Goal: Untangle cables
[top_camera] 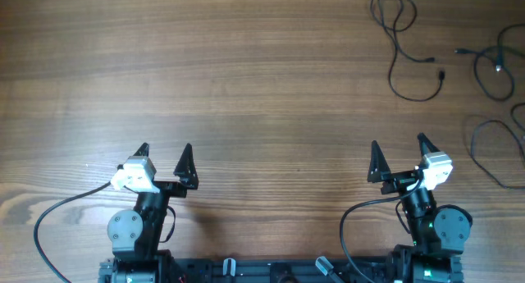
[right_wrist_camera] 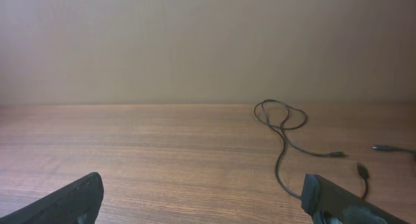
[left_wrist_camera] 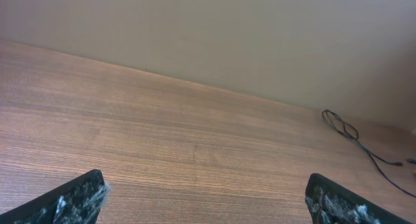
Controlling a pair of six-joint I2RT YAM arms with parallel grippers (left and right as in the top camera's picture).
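Left pincer (top_camera: 164, 148): jaws spread wide, nothing between them, bare tabletop (top_camera: 246, 70) ahead of the tips. Right pincer (top_camera: 398, 141): jaws likewise spread, nothing gripped. Both sit near the base edge of the wooden surface, well apart from each other, tips pointing toward the far side. The cables (top_camera: 478, 70) all lie ahead of the right pincer and off to its right, well apart from it; from the left pincer they are far ahead and far to the right. Nearest the right pincer's line is the looped cord (top_camera: 393, 70): a small double loop at its far end and a long hanging curve toward the pincer, with two small plug ends just beside that curve. In the right wrist view the same cord (right_wrist_camera: 281, 123) appears ahead and slightly right of centre, lying flat on the wood, one plug end (right_wrist_camera: 335, 154) pointing right. Further right of it is a second cord with a light-tipped plug (top_camera: 499, 67); whether it crosses its neighbour I cannot tell. The outer cord (top_camera: 476, 143) curves along the right edge, level with the right pincer and to its right. The left wrist view shows only one loop (left_wrist_camera: 341, 126) far ahead on the right.
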